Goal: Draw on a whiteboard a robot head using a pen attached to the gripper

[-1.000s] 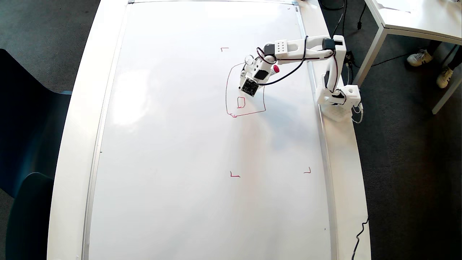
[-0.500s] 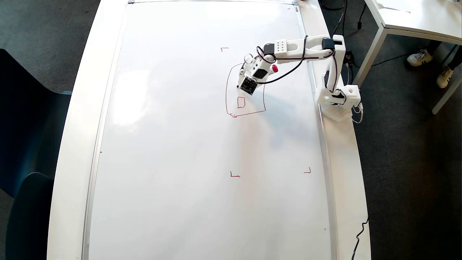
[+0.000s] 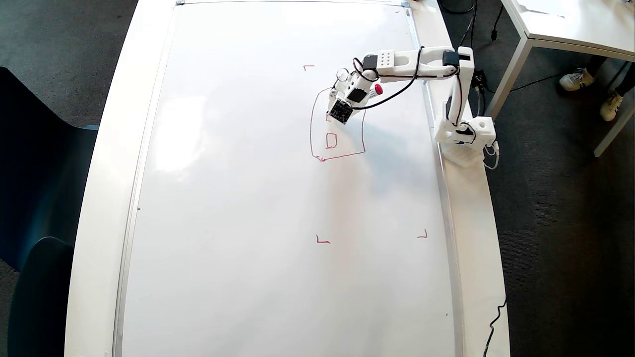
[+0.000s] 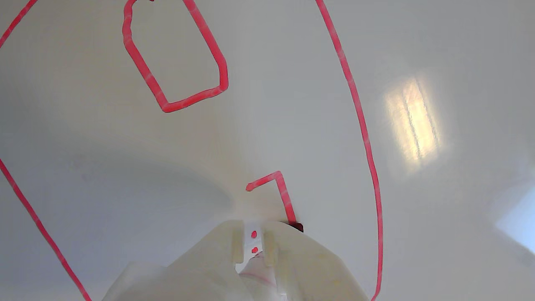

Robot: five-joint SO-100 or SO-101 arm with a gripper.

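The robot head (image 3: 337,131) sits on the upper right part of the whiteboard (image 3: 248,198), between the red corner marks (image 3: 322,240). Its arched outline and flat base are closed, and 1 small square (image 4: 175,58) is finished inside. Beside that square I am partway through a 2nd, with 2 strokes laid so far. The stalk and outer rectangle look undone. My gripper (image 4: 259,246) has its jaws clenched on the pen (image 3: 374,90), tip against the board. I can read no labels or writing.
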